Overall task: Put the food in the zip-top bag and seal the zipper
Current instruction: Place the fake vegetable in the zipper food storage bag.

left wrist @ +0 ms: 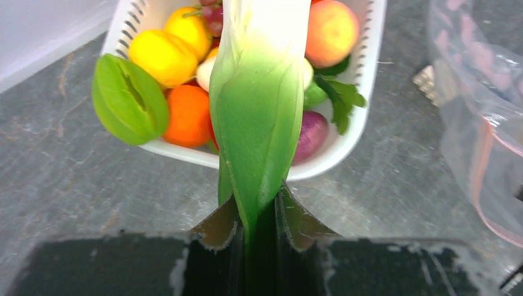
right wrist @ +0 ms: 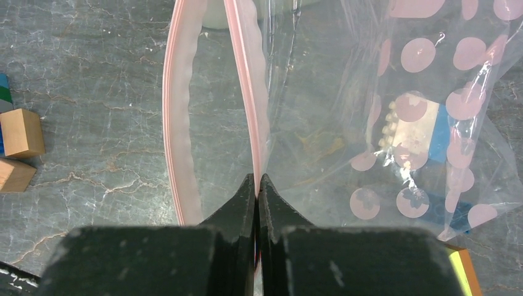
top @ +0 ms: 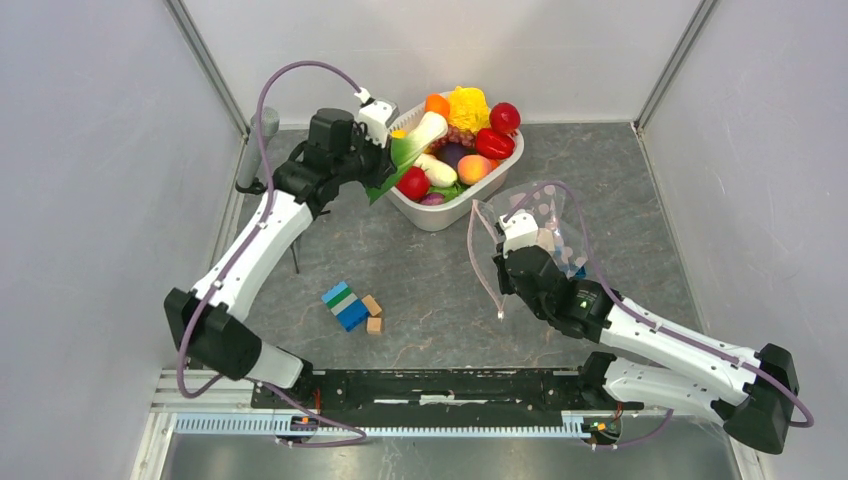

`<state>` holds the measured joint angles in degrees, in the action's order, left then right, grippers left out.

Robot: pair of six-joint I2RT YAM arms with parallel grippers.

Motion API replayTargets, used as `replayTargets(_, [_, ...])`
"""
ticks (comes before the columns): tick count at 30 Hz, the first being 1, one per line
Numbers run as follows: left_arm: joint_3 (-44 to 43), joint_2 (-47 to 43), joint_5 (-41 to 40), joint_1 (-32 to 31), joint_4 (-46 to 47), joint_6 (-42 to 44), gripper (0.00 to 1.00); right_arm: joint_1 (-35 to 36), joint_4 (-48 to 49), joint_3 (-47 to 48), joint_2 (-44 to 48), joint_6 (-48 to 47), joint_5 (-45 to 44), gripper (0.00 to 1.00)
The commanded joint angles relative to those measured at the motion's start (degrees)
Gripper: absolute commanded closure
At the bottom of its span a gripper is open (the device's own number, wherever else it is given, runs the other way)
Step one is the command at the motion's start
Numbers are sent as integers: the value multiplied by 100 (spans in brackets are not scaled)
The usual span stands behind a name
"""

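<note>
My left gripper [top: 388, 165] [left wrist: 258, 200] is shut on the green leaf end of a long green-and-white vegetable [top: 418, 138] [left wrist: 256, 111], part of the food. The vegetable's white end reaches over the white basket [top: 440, 215] [left wrist: 336, 154], which is full of more toy food [top: 475, 140] [left wrist: 185, 114]. To the right, my right gripper [top: 503, 258] [right wrist: 256, 179] is shut on one lip of the pink zipper [right wrist: 243, 74]. The zip-top bag [top: 535, 210] [right wrist: 321, 123] [left wrist: 481, 123] hangs from it with its mouth gaping. A pale knobbly piece and something blue show through the bag's dotted wall [right wrist: 413, 135].
Blue, green and tan building blocks [top: 352, 305] [right wrist: 21, 132] lie on the grey table between the arms. The basket stands at the back against the white enclosure wall. Cables loop over both arms.
</note>
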<state>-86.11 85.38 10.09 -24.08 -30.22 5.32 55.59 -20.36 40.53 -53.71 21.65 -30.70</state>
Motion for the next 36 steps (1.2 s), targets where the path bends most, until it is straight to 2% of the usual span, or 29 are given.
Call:
replayTargets(1, [406,-797,809,17,669,-608,98,-22,285,-18,110,135,-152,96])
replayTargets(11, [1941,-2070,1887,-150,908,-1738,98,-34,522,-55,98,283,-304,96])
replayTargets(16, [3136,-2664,1908,-898,1513,-2339,98,-220,532,83,-75,213,-164,97])
replayTargets(20, [3660,-3066,1579,-1464,1665,-2445,98,-394,602,148,-128,167,170,97])
replayTargets(28, [4038,-3664,1302,-1532,1752,-2686,98,-426,545,33,-39,224,301,97])
replayTargets(32, [3870,-3587,1758,-1539,1616,-2655,98,-431,592,-57,-71,229,411,97])
replayTargets(36, [3988,-3463,1884,-1643,1785,-2763,98,-425,818,-122,-94,249,791,97])
